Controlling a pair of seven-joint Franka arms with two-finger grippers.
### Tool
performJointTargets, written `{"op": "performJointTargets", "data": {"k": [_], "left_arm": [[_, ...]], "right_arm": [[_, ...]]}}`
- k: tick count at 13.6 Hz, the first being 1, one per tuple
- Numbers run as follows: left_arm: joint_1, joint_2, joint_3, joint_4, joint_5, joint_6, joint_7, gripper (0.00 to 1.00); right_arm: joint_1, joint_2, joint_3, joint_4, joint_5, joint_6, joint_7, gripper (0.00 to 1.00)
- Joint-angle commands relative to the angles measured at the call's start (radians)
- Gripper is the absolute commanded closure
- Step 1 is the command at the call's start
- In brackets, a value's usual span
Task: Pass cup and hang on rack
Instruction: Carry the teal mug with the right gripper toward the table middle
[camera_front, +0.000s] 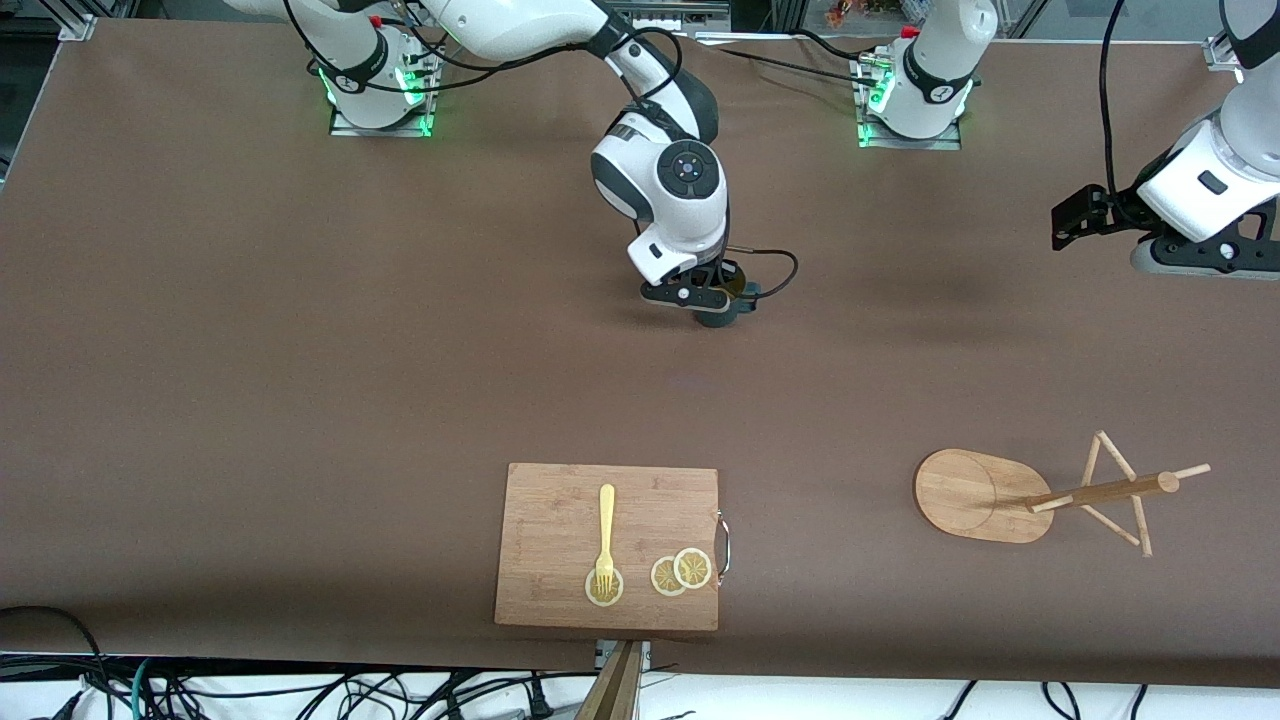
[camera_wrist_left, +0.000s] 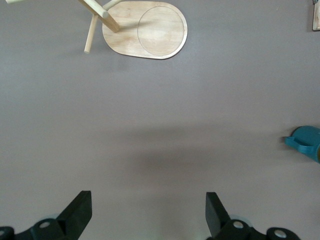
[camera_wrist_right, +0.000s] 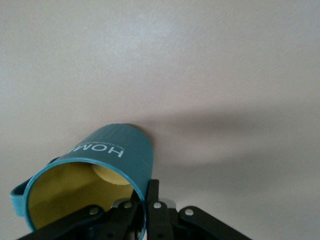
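Two steps are remaining, by my reckoning: I am holding the cup (camera_front: 722, 312) by its rim, pinched in the right gripper (camera_front: 712, 305) over mid-table (camera_front: 300, 350), while the left gripper (camera_front: 1085, 215) is waiting spread near its end, so handover and hanging on the upright rack (camera_front: 1050, 495) by the front edge are pending.

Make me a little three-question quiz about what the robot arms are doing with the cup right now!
1. True or false: the right gripper is shut on the cup.
2. Which is open and holds nothing? A) the left gripper B) the right gripper
3. Fill in: the fork and the lemon slices lie on the ____.

Key
1. True: it pinches the cup's rim, over the middle of the table.
2. A. It waits at its own end of the table, with the rack nearer the front camera.
3. cutting board.
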Motion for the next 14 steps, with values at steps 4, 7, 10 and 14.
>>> {"op": "performJointTargets", "data": {"k": [4,7,10,14], "left_arm": [[0.001,-0.002,-0.002,-0.005,-0.016,-0.004,0.019,0.00],[-0.005,0.013,-0.004,0.007,-0.028,-0.041,0.022,0.00],[0.007,0.017,0.001,-0.014,-0.138,-0.053,0.245,0.00],[0.040,0.027,0.000,-0.101,-0.324,-0.041,0.523,0.00]], "right_arm": [[0.034,0.019,-0.017,0.036,-0.003,0.008,0.035,0.61],[0.016,-0.030,-0.023,0.036,0.005,-0.047,0.023,0.26],[-0.077,-0.139,-0.020,0.031,0.011,-0.122,-0.050,0.00],[-0.274,-0.255,-0.020,0.029,0.043,-0.296,-0.208,0.00]]}}
